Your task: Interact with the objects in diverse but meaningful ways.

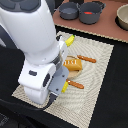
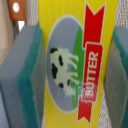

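In the wrist view, a yellow box point(image 2: 75, 60) with a red "BUTTER" label and a cow picture fills the frame. My gripper point(image 2: 75, 75) has a grey-green pad point(image 2: 22, 85) pressed against each side of it. In the exterior view the gripper point(image 1: 64, 86) is low over the mat, and a yellow corner of the box point(image 1: 65, 88) shows under it. The bread loaf point(image 1: 73, 64) lies just beyond the gripper. The banana point(image 1: 70, 40) lies further back. Two grey-blue pots point(image 1: 69, 10) stand at the back, and the tomato point(image 1: 90, 10) is in the exterior view's right one.
A cream woven mat point(image 1: 97, 70) covers the black table. Two pieces of cutlery with orange-brown handles lie on it, one point(image 1: 86, 58) by the bread and one point(image 1: 75, 84) near the gripper. A tan bowl point(image 1: 123, 17) stands on the brown surface at the back right. My arm hides the mat's left part.
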